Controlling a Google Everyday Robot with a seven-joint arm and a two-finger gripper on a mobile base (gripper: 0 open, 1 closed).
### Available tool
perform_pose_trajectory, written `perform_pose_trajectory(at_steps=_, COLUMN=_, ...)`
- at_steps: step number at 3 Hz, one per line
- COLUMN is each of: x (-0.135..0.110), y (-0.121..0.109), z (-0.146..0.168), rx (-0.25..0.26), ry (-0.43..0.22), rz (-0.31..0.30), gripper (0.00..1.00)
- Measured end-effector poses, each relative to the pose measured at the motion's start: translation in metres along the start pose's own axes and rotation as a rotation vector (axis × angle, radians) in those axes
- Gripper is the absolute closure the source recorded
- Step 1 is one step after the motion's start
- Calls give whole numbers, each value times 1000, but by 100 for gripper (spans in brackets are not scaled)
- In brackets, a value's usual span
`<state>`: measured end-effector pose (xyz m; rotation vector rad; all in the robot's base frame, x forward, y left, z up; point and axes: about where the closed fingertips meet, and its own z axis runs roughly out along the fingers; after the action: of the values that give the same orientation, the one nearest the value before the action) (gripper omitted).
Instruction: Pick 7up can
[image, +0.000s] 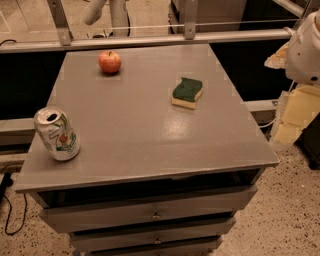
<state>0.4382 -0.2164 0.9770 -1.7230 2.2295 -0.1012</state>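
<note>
The 7up can (57, 134) stands upright near the left front edge of the grey cabinet top (140, 130). It is whitish-silver with green and red marks, and its top is opened. My open right gripper is in view. A white rounded part of my arm (305, 50) and the yellowish gripper fingers show at the right edge, well away from the can.
A red apple (109, 61) sits at the far left of the top. A green and yellow sponge (187, 93) lies to the right of the middle. Drawers (150, 212) are below the top. A metal rail (150, 40) runs behind it. My yellowish gripper fingers are at the right.
</note>
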Motion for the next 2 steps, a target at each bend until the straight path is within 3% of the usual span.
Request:
perform_pose_trajectory(at_steps=1, x=0, y=0, z=0, rx=0, ry=0, rz=0, gripper=0)
perform_pose_trajectory(at_steps=2, x=-20, y=-2, z=20, rx=-37, ry=-90, rz=-2, gripper=0)
